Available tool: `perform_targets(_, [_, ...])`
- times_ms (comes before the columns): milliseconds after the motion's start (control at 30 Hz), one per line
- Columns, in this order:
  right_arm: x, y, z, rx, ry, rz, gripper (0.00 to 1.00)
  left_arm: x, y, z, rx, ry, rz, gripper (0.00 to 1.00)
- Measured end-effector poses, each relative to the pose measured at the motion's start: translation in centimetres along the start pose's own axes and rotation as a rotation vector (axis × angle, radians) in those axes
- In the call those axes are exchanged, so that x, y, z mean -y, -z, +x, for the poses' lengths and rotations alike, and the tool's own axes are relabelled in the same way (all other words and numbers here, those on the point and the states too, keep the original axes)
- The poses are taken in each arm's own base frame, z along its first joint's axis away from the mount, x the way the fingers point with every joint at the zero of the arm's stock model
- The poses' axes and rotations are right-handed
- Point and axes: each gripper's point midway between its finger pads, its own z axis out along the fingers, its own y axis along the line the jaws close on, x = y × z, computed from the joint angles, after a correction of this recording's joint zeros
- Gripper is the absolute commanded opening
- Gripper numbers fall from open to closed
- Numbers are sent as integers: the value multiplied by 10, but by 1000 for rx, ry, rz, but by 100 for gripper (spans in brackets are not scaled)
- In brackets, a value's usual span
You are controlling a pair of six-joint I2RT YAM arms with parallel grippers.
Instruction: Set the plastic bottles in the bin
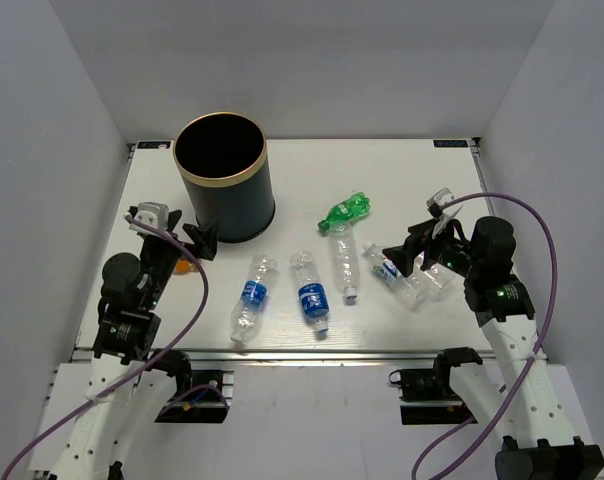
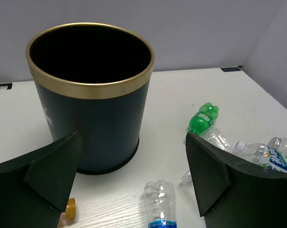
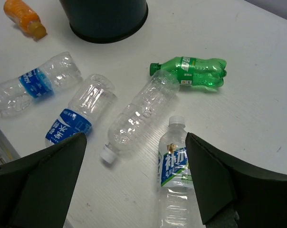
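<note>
1. Flat on the tabletop [image 1: 402, 170], outside the bin [image 1: 227, 212]: all the bottles [image 1: 310, 292], none dropped in yet.
2. Low between the right fingers [image 3: 219, 185]: end bottle [image 3: 175, 175], blue label up, white cap pointing away from the wrist, body running back under the palm.
3. Long axis square to those fingers' closing line, so probably set for a pinch across the body. Lies closer to the finger on the right of the wrist view than to the other, so a small sideways shift before lowering looks worthwhile.
4. Right fingers spread wide, gripping nothing.
5. Ahead of them: bare bottle [image 3: 138, 116] on a slant, cap toward the wrist. Just beyond its far end: green bottle [image 3: 191, 72], lying crosswise.
6. Left fingers [image 2: 48, 175] likewise spread wide and empty, with the bin straight ahead and near. Low between them: labelled bottle [image 2: 160, 204], long axis pointing away from the wrist. Just beside the finger on the left of that view: orange thing [image 2: 70, 207].
7. Right arm plainly nearer the end bottle. Bin well apart from it, on the far side of the other bottles, so the carry likely has to cross the whole row.
</note>
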Motion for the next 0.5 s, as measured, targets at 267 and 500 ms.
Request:
perform_targets(267, [-1,-2,-1,6,11,-6,90,1,-1,5,-24,20,5,96])
perform_targets(500, [0,-3,1,-2,69,-12,88,-10,-2,24,-94,74,-67,69])
